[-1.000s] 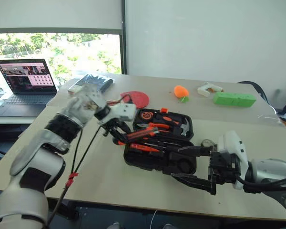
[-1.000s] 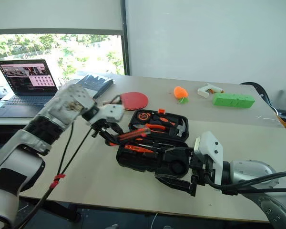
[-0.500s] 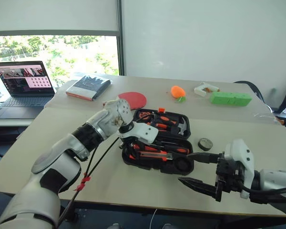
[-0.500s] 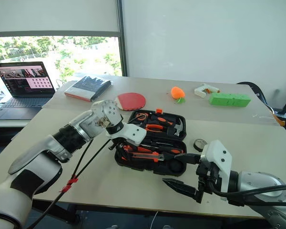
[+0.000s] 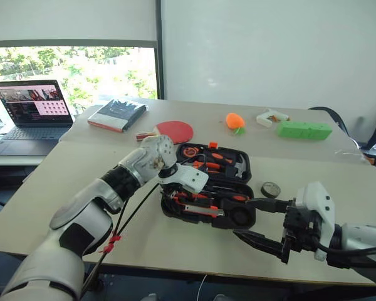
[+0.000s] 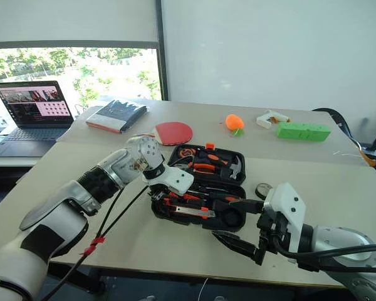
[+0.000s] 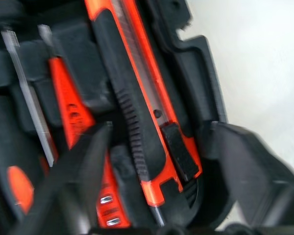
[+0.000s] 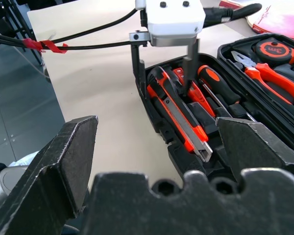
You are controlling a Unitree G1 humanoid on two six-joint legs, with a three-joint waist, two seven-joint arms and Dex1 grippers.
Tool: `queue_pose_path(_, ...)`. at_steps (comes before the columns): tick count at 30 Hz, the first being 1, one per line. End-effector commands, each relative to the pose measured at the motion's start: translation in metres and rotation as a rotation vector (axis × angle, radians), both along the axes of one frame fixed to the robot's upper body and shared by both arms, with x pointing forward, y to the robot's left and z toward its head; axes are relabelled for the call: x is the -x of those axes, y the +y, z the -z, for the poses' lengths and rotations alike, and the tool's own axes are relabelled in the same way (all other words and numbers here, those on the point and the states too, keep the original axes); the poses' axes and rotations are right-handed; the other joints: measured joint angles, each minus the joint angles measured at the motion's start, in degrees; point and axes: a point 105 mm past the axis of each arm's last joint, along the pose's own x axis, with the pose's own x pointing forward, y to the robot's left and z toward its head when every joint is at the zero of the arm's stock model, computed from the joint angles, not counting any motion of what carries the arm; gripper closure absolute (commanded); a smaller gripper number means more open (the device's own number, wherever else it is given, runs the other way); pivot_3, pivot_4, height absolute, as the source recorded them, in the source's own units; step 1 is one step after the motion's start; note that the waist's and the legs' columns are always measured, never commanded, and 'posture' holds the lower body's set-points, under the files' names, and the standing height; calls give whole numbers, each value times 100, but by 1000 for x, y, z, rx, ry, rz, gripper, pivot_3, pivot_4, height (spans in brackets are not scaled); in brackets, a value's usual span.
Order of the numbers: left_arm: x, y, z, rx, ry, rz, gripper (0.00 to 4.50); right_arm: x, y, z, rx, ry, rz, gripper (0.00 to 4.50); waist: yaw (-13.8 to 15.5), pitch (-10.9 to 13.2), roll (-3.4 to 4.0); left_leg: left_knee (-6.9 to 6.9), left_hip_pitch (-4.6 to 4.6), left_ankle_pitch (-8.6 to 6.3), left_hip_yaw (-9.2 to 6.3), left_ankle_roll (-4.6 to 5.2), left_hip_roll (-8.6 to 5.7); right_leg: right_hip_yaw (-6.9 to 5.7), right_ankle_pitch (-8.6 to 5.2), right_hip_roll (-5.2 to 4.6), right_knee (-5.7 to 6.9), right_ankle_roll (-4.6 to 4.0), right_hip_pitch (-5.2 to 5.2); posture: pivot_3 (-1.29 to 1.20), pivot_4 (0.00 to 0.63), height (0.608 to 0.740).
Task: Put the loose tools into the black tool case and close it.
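A: Where is the case [image 5: 214, 188]?
B: Centre of the left eye frame, open on the table [image 5: 144, 241]. Its far half holds pliers [image 5: 220, 157] and an orange-and-black round tool; its near half holds the knife [image 5: 200, 210] and screwdrivers [image 8: 219, 87].

A: And the left gripper [image 5: 183, 195]?
B: Just left of centre, pointing down into the near half of the case. In the right wrist frame its fingers stand spread, one by the case's outer edge, one among the handles, with the knife lying in the case between them. In the left wrist frame the two fingers [image 7: 85, 161] sit either side of the knife [image 7: 142, 117] without clamping it. So it is spread wide and grips nothing.

A: The right gripper [image 5: 261, 224]?
B: Lower right of the left eye frame, at the near right corner of the case, pointing toward frame left. Jaws wide apart, nothing between them.

A: Any tool outside the case?
B: The roll [image 5: 270, 189], on the table just right of the case, right of centre.

A: What else is on the table?
B: A red paddle [image 5: 173, 131] above the case, a book [image 5: 118, 114] at upper left, an orange toy [image 5: 237, 120] at upper centre, a green block [image 5: 304, 130] at upper right. A laptop [image 5: 30, 113] sits at the far left edge.
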Motion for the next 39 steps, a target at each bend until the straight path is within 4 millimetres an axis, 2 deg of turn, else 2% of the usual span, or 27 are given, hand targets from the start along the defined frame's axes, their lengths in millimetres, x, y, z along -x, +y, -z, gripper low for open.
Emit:
queue_pose_path(1, 0, -9, -32, 93, -17, 6, 66, 2, 4, -8, -11, -43, -21, 0, 1, 0, 0, 0, 0, 0, -1, 0, 0, 0, 0, 0, 0, 0, 0, 0, 150, 736)
queue_pose_path(3, -2, -9, -39, 112, -24, 4, 66, 1, 3, -7, -10, -42, -21, 0, 2, 0, 0, 1, 0, 0, -1, 0, -2, 0, 0, -1, 0, 1, 0, 0, 150, 736)
queue_pose_path(6, -5, -11, -41, 133, -28, 4, 775, 0, 4, -7, -10, -42, -23, 0, 3, 0, 0, 1, 3, 0, -2, 0, -4, 0, 0, -1, 0, 1, 4, 0, 150, 736)
queue_pose_path(10, -5, -14, -32, 131, -32, 23, 2376, 0, 5, -7, -10, -41, -27, 0, 5, 0, 0, 1, 2, 0, -3, 0, -6, 0, 0, -1, 0, 1, 5, 0, 150, 736)
queue_pose_path(11, -5, -15, -29, 128, -29, 32, 2594, 0, 5, -7, -9, -41, -28, 0, 6, 0, 0, 1, 2, 0, -3, 0, -7, 0, 0, -2, -1, 1, 5, 0, 150, 736)
queue_pose_path(16, -2, -16, -16, 113, -18, 45, 4346, 2, 5, -7, -8, -38, -30, 0, 7, 0, 0, 1, 3, 0, -5, 0, -7, 0, 0, -2, -1, 1, 5, 0, 150, 736)
queue_pose_path(29, -5, -17, -2, 83, -43, 36, 4431, 5, 6, -6, -8, -29, -35, 0, 8, 0, 0, 2, 3, 0, -10, 0, -9, 0, 0, -2, -1, 1, 8, 0, 150, 736)
queue_pose_path(39, -9, -7, 28, -1, -108, 69, 4431, 5, 7, -8, -18, -28, -37, 0, 10, -2, 3, 2, 26, 0, -14, 1, -9, -3, 0, -2, -5, 1, 40, 0, 150, 736)
